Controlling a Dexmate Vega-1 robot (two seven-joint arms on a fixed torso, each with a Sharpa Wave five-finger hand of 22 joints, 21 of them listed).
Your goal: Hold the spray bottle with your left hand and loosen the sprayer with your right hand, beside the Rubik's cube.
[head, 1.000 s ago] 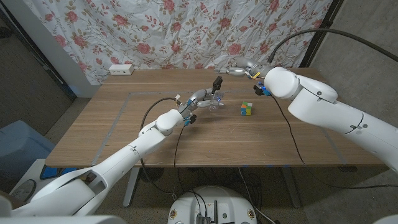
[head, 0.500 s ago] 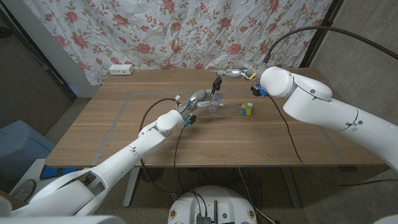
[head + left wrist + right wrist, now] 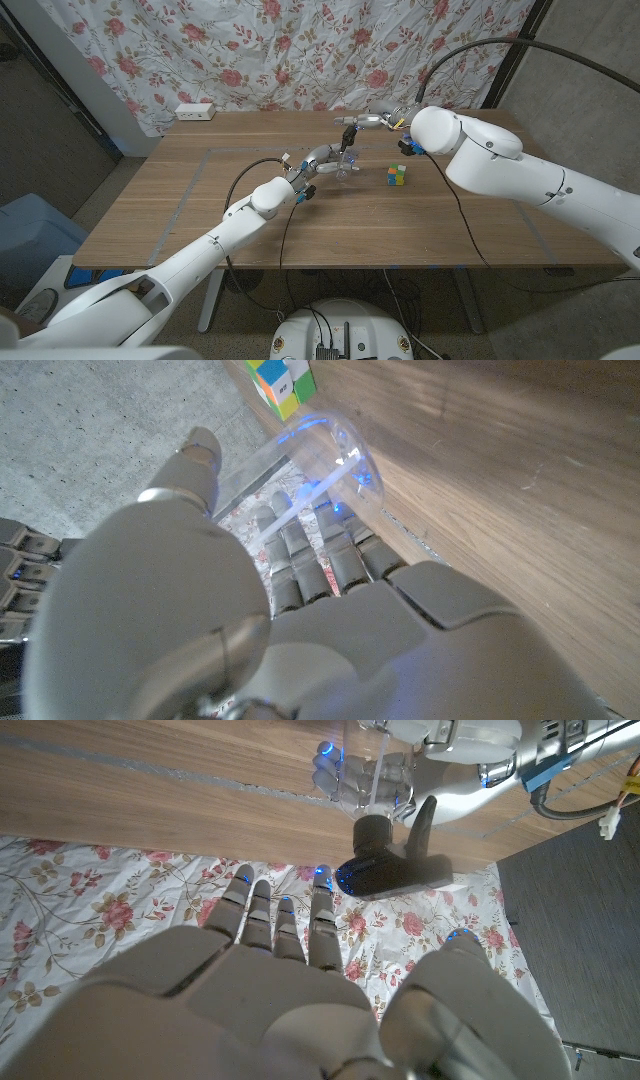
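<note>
A clear spray bottle (image 3: 346, 167) with a black sprayer (image 3: 349, 133) is held up above the wooden table (image 3: 200, 200), just left of the Rubik's cube (image 3: 398, 175). My left hand (image 3: 318, 158) grips the bottle's body from the left. In the left wrist view the fingers of the left hand (image 3: 200, 580) wrap the clear bottle (image 3: 325, 455), with the cube (image 3: 282, 380) beyond it. My right hand (image 3: 368, 121) hovers just behind the sprayer top, holding nothing. The right wrist view shows my right hand (image 3: 270, 980) with fingers spread, a short gap from the sprayer (image 3: 385, 870).
A white power strip (image 3: 195, 111) lies at the table's far left edge. A floral curtain (image 3: 300, 50) hangs behind the table. A black cable (image 3: 285, 215) runs along my left arm. A blue bin (image 3: 30, 240) stands on the floor to the left.
My right hand has moved left, closer to the sprayer top. The left hand and the bottle have stayed where they were.
</note>
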